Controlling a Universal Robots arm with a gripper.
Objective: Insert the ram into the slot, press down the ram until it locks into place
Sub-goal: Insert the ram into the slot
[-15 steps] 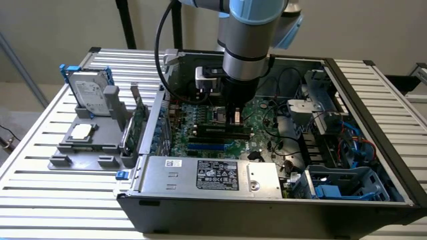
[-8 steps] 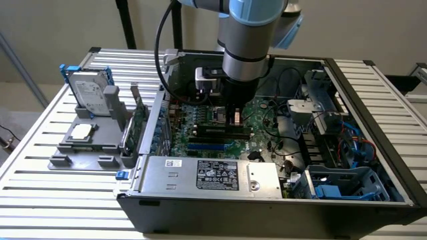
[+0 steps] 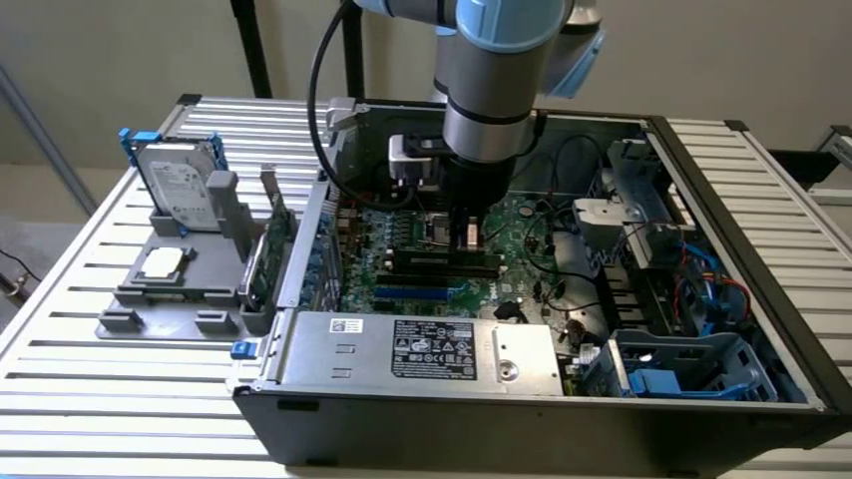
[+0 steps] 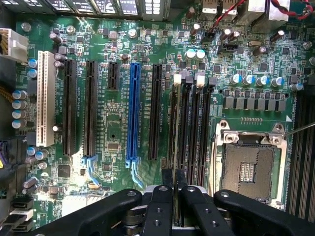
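Note:
Inside the open computer case [image 3: 745, 200], my gripper [image 3: 466, 239] hangs just above the green motherboard [image 3: 520, 225]. Its black fingers [image 4: 161, 209] stand close together, pinching a thin strip seen edge-on, the ram [image 4: 175, 204], held upright. Several long black memory slots [image 4: 189, 123] run parallel with white clips at their far ends, and the ram's edge lines up roughly with the one nearest the blue slot. In the exterior view the slots [image 3: 433, 263] lie directly beneath the fingertips. I cannot tell whether the ram touches a slot.
A bright blue slot [image 4: 133, 113] and black expansion slots [image 4: 69, 108] lie beside the memory slots. The CPU socket [image 4: 248, 167] sits on the other side. A power supply [image 3: 413, 349] fronts the case, with cables [image 3: 573, 289] on the exterior view's right. A hard drive [image 3: 180, 185] stands outside.

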